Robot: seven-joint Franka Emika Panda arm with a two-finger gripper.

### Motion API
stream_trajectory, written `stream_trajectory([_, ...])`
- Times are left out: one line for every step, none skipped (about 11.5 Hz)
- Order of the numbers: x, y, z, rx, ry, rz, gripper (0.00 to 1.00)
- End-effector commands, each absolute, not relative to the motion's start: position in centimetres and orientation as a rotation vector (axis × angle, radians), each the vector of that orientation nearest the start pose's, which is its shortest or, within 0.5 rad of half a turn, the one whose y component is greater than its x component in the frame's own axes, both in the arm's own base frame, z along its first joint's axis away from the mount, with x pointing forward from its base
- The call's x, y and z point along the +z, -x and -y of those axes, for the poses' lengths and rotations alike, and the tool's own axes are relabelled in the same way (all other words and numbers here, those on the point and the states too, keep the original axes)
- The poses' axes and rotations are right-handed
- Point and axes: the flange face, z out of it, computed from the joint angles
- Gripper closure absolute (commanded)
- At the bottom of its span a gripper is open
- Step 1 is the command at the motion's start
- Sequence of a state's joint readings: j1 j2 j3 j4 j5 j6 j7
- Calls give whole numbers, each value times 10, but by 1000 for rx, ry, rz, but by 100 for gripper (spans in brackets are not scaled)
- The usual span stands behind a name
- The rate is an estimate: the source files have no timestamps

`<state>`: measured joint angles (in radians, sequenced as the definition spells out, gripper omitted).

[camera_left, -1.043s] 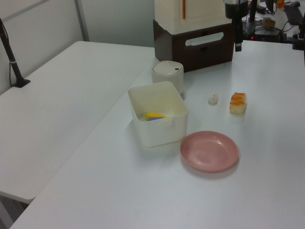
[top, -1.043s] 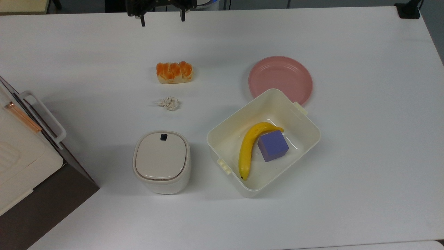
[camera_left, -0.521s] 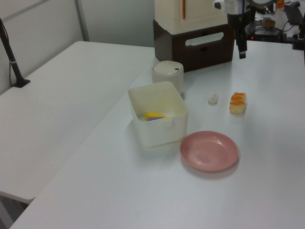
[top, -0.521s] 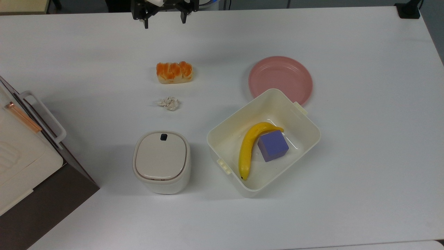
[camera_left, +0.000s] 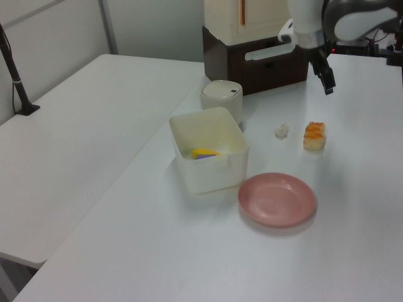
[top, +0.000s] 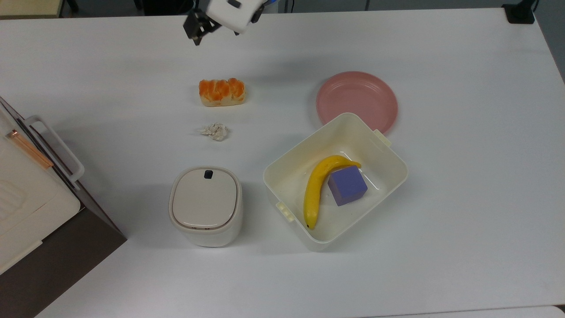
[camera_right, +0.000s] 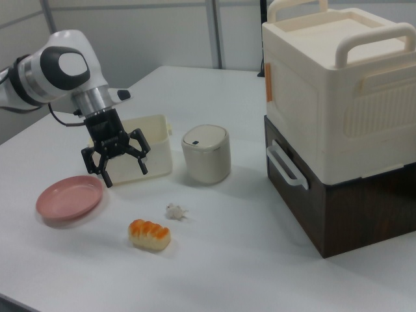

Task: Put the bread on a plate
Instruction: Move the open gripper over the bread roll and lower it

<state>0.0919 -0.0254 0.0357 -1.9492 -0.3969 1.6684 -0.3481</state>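
The bread [top: 221, 92], a small loaf with a glossy orange-brown top, lies on the white table, also seen in the left view [camera_left: 314, 135] and the right view [camera_right: 150, 234]. The pink plate [top: 356, 99] lies empty toward the top view's right of it, partly behind the cream tub; it also shows at the left view's front [camera_left: 276, 199] and the right view's left [camera_right: 69, 197]. My gripper [camera_right: 125, 177] hangs open above the table, beyond the bread and apart from it, holding nothing. In the top view the gripper [top: 215, 37] is near the upper edge.
A crumpled paper ball [top: 215, 131] lies just in front of the bread. The cream tub [top: 273, 176] holds a banana [top: 315, 190] and a purple cube [top: 347, 185]. A lidded white bin [top: 205, 206] stands beside it. A large cream-and-brown box [camera_right: 338, 117] occupies the top view's left edge.
The gripper has come in from the table's far edge toward the bread, lowering and turning, its fingers still open. The bread, plate and other objects have not moved.
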Motion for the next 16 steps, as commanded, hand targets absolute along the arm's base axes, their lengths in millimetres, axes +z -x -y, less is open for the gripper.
stream_trajectory([440, -527, -37, 659, 3253, 1273, 3])
stream_trajectory([431, -521, -37, 699, 3242, 1298, 3])
stream_trajectory([418, -512, -40, 753, 3226, 1341, 3])
stream_trajectory([408, -507, -40, 779, 3218, 1373, 3])
stream_trajectory([397, -505, -38, 792, 3212, 1407, 3])
stream_trajectory([386, -503, -35, 822, 3207, 1441, 3])
stream_trajectory([377, -504, -32, 830, 3206, 1468, 3])
stream_trajectory([367, -508, -31, 828, 3200, 1480, 4])
stream_trajectory([355, -511, -29, 851, 3195, 1511, 5])
stream_trajectory([341, -513, -26, 905, 3183, 1546, 6])
stream_trajectory([330, -516, -25, 922, 3174, 1579, 6])
stream_trajectory([325, -519, -26, 911, 3171, 1590, 6])
stream_trajectory([320, -519, -25, 924, 3163, 1597, 6])
stream_trajectory([316, -519, -25, 942, 3156, 1613, 6])
stream_trajectory([310, -519, -25, 960, 3147, 1620, 6])
stream_trajectory([307, -519, -25, 970, 3141, 1627, 6])
